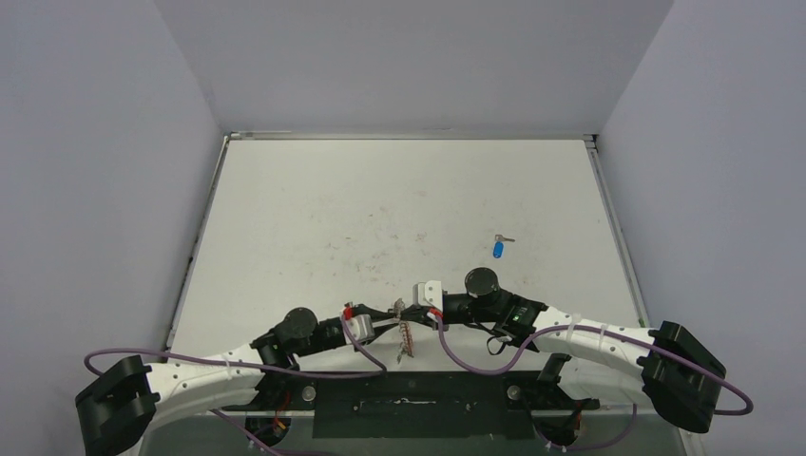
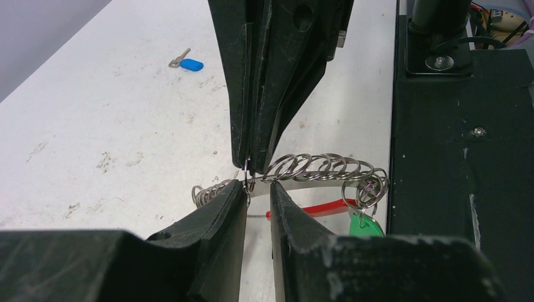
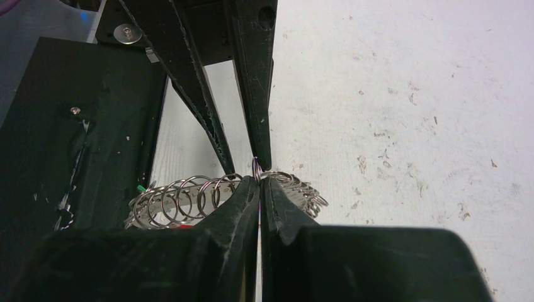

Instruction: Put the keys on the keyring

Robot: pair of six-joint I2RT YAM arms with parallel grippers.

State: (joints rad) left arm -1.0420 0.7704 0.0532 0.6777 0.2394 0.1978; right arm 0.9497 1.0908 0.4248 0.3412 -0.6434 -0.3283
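A: Top external view first. Any sight of the ring point(image 1: 405, 338)?
B: Dangling between the two hands, just below where their tips meet.
A: Right hand point(image 3: 259, 179)?
B: Clenched. Fingers pressed flat together, nipping one loop of the ring right at their ends.
A: Left hand point(image 2: 258, 187)?
B: Facing the right hand, tip to tip. Jaws a narrow slit apart, straddling the wire. Cannot tell whether pinching it or merely standing around it.
A: Rest of the ring, seen from the left wrist?
B: Strung sideways past the left hand's tips. Bunched up to their left, stretched out in open loops to their right, ending just beside the black plate point(image 2: 453, 157).
A: Red section point(image 2: 318, 207)?
B: Low and right of the left hand, under the stretched loops.
A: Keys?
B: Green key point(image 2: 366, 225) just under the loops at the right end, next to the red section. Blue key point(image 2: 189, 64) flat on the table point(image 2: 94, 126), far ahead of the left hand and off to its left, well apart from the ring.
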